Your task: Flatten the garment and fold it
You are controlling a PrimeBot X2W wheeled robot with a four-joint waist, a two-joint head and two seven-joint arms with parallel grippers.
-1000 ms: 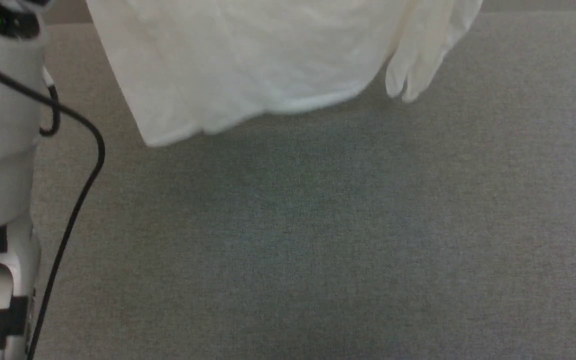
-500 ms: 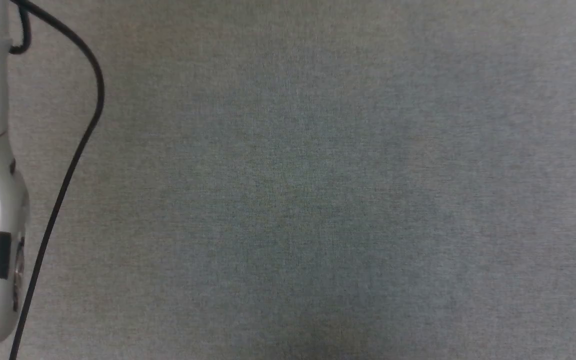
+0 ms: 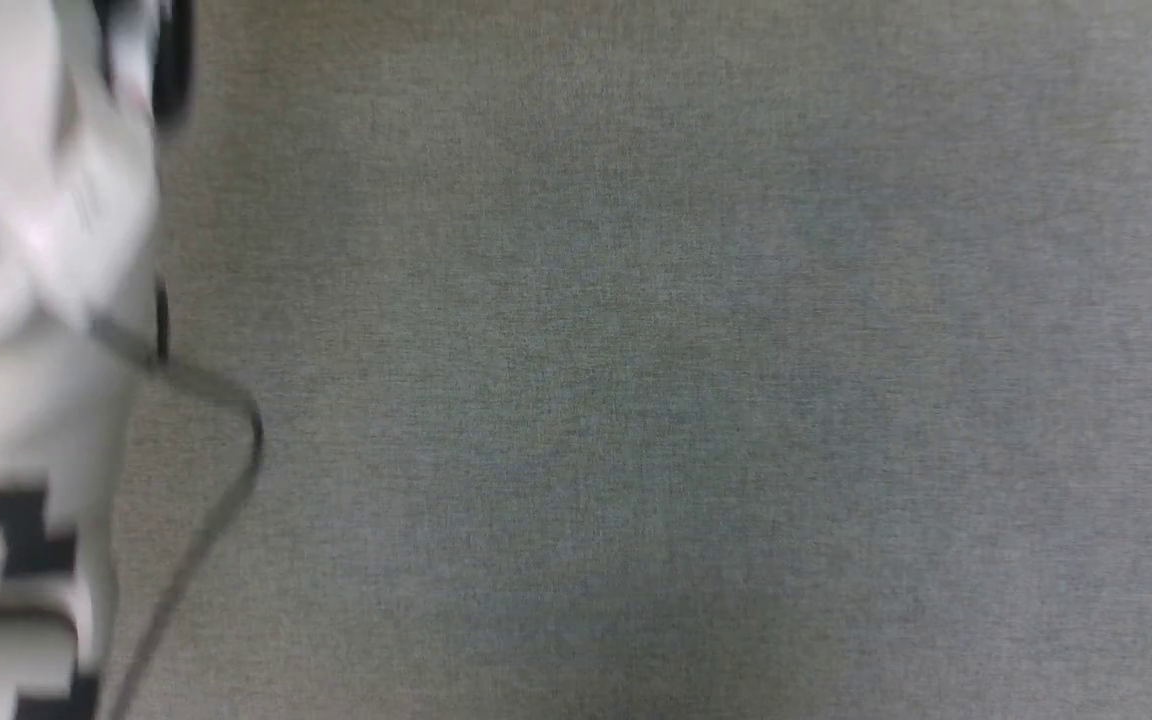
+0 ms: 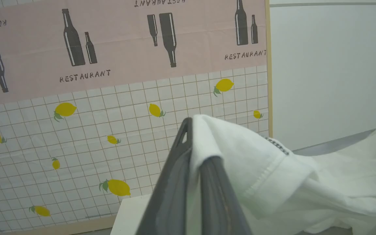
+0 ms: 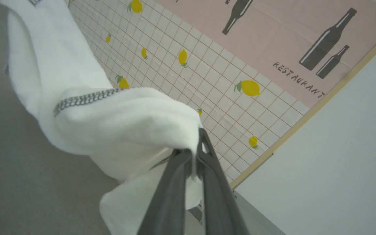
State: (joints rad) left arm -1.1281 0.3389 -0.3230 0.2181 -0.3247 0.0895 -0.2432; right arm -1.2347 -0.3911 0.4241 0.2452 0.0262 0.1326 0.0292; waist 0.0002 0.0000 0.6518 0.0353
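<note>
The garment [image 4: 256, 169] is a white thin shirt with a grey-speckled seam, and both grippers hold it up in the air. In the left wrist view my left gripper [image 4: 193, 140] is shut on a hemmed fold that drapes over its right finger. In the right wrist view my right gripper [image 5: 194, 147] is shut on another bunch of the garment [image 5: 109, 120], which hangs to the left over the grey surface [image 5: 18, 169]. In the head view my pale left forearm [image 3: 26, 300] is blurred at the left edge.
The grey fabric surface [image 3: 636, 400] spreads across the head view, with a dark cable [image 3: 226, 470] looping beside the forearm. Behind the grippers stand a wall sheet with bottles and lemons [image 4: 109, 65] and a plain white wall [image 4: 331, 65]. A white box edge [image 4: 129, 212] lies below.
The head camera has shifted: the hanging garment at the top a second ago has left that view. The left forearm now shows larger and blurred at the left.
</note>
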